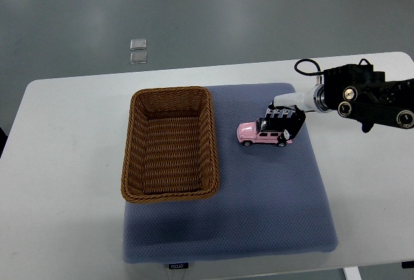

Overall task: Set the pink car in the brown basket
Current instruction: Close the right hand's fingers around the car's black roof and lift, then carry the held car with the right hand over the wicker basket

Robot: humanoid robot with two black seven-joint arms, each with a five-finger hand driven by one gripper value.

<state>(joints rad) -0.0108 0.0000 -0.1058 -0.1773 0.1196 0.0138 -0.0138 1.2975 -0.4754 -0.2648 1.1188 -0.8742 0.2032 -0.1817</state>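
Lowest in the frame we see the blue-grey mat (259,222) lying on the white table (58,228), its front edge carrying a small dark label (176,266) at bottom center. The label's print is too small for us to read with certainty.

Moving up, left of center, the brown basket (132,157) sits on the mat. It is a rectangular woven wicker tray with low walls.

Right of the basket, around mid-frame, we find the pink car (257,133). It's a small boxy toy, jeep-like, pale pink body, black roof part, dark wheels, nose pointing toward the picture's left. It stands on its wheels on the mat, near the basket but apart from it and outside it.

The right hand (284,117) comes in from the right edge on a black arm (369,96) with a looped black cable (307,68). Its black fingers (278,119) are curled down over the rear and roof of the car and touch it. We read this as a grip on the car.

Farther up, beyond the table on the grey floor (194,15), upper left of center, we note two small clear square pieces (138,51) one above the other.
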